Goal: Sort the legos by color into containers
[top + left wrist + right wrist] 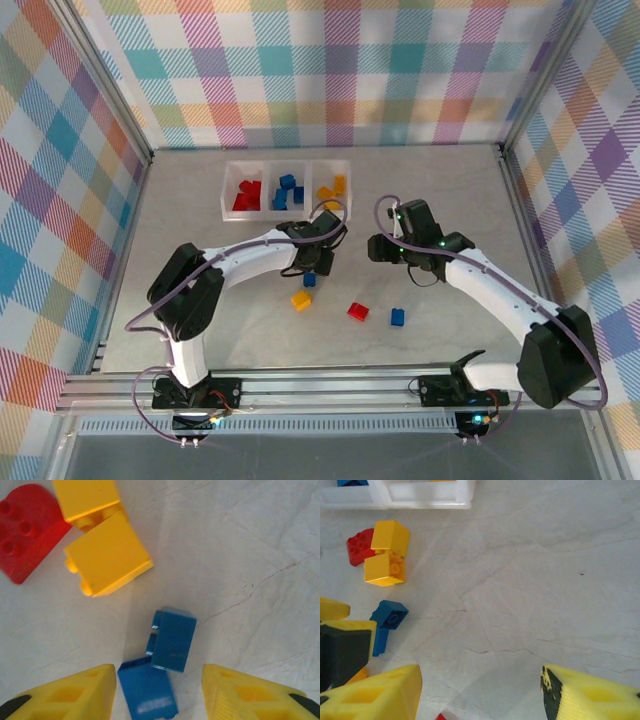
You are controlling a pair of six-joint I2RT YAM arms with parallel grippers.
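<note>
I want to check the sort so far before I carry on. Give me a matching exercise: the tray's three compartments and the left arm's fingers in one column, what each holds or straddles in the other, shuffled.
Column one:
1. left compartment
2. middle compartment
3. right compartment
4. left arm's fingers

Column two:
A. blue bricks
B. open, with a loose blue brick between them on the table
C. red bricks
D. yellow-orange bricks

Pairs: 1-C, 2-A, 3-D, 4-B.
</note>
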